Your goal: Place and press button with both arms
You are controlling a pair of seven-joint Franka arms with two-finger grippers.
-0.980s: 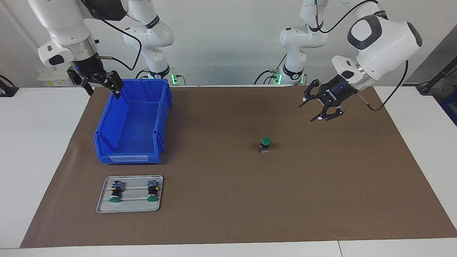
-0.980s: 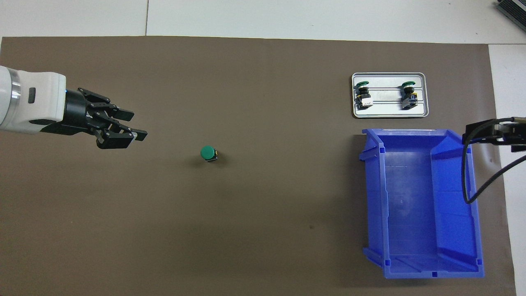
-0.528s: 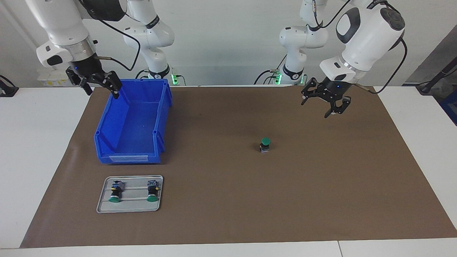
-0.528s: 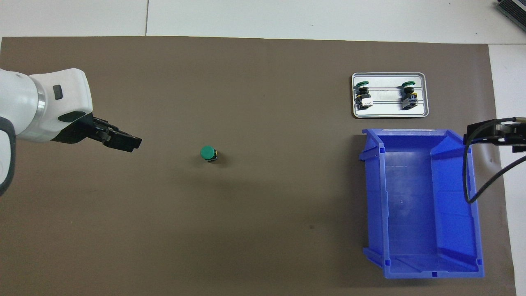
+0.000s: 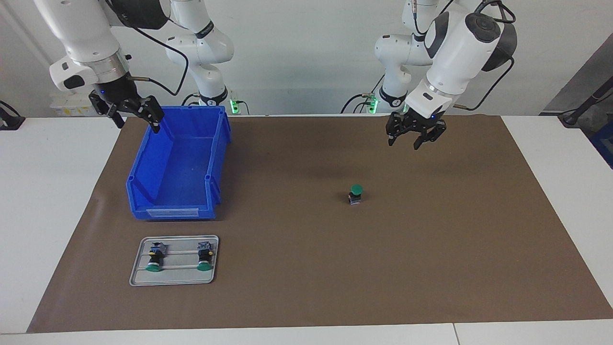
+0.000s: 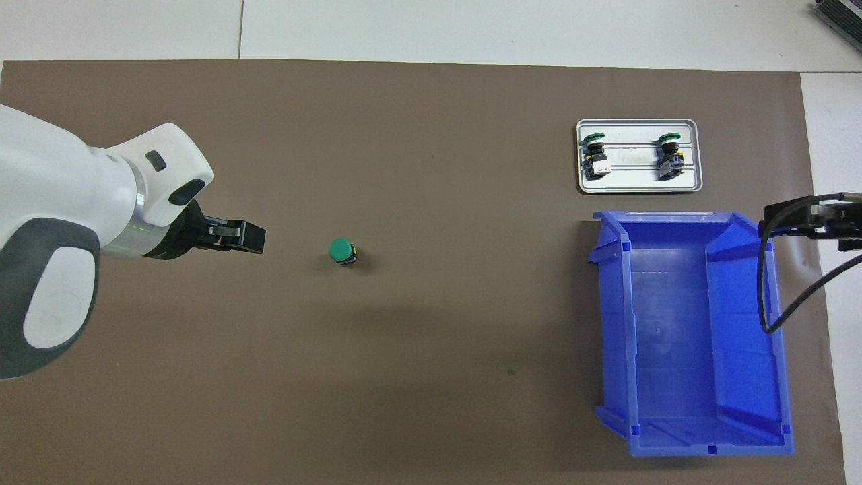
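The button [image 5: 355,194] [image 6: 342,251] stands upright on the brown mat [image 5: 306,287], green cap up, with nothing touching it. My left gripper [image 5: 405,142] [image 6: 250,237] hangs in the air over bare mat, a short way from the button toward the left arm's end of the table. Its fingers point down, it is open and holds nothing. My right gripper [image 5: 138,122] waits open and empty over the end of the blue bin [image 5: 172,211] farthest from the robots. Only its edge [image 6: 805,222] shows in the overhead view.
The blue bin [image 6: 609,323] lies empty at the right arm's end of the mat. Farther from the robots than the bin, a small metal tray [image 5: 174,279] [image 6: 638,188] holds two more green-capped buttons lying on their sides.
The left arm has swung its gripper in toward the button and turned it at the wrist. The right arm has hardly moved, and the button stays put.
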